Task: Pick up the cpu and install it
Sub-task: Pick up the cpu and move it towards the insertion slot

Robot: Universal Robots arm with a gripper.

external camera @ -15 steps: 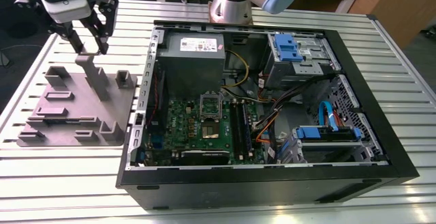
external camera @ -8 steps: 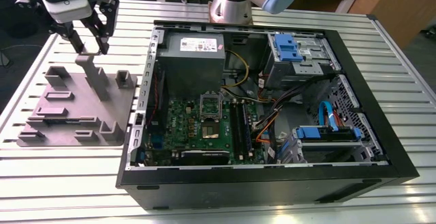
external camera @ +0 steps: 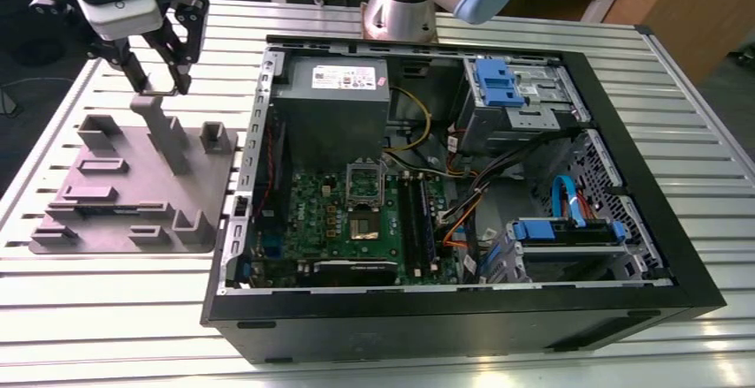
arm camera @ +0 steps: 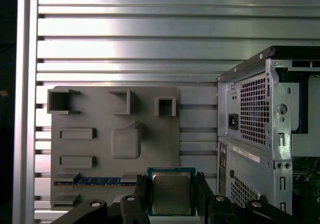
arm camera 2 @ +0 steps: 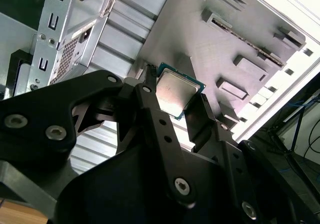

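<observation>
The gripper (external camera: 159, 86) is clamped on the cpu (arm camera: 171, 193), edges between both fingers (arm camera 2: 156, 115), above the tray (external camera: 118, 186) at the exterior view's left.

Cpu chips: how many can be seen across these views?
1. The cpu is gripped in the hand above the grey tray, seen in both wrist views. Another could be hidden on the crowded green board inside the computer case.

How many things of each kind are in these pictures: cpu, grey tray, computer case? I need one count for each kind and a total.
cpu: 1, held in the gripper
grey tray: 1
computer case: 1
Total: 3
</observation>
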